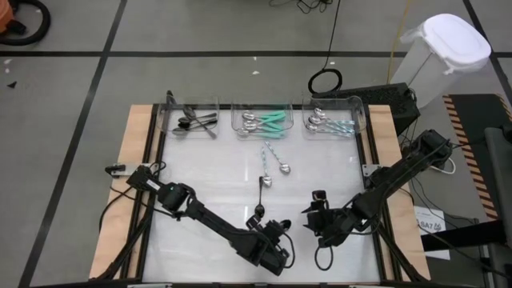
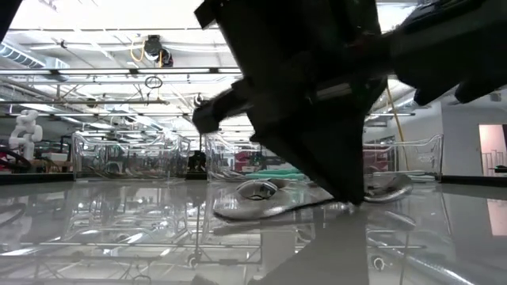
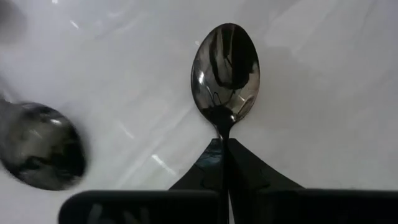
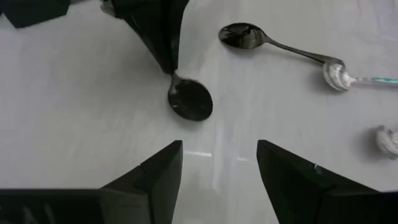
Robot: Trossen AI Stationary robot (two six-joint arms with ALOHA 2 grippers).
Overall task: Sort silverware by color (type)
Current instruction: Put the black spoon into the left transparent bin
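Your left gripper is clamped on a dark spoon, its two fingers pressed together on the neck just below the bowl, which points away from the wrist camera. In the high view that gripper sits near the near edge of the table, a little left of its middle, and the dark spoon shows only as a small spot at the fingertips. From the right wrist view you see the same spoon lying bowl-up on the white surface with the left fingers coming down on its handle.

A second dark spoon lies just beyond it toward the table's middle. Farther on, two pale-handled spoons lie loose on the surface, in front of the bins.

Along the far edge stand three clear bins. The left bin holds dark utensils, the middle bin holds silver pieces with teal handles, and the right bin holds silver pieces with pale-blue handles.

Your right gripper hangs with its jaws half open and nothing between them, just to the right of the left one, near the near edge.
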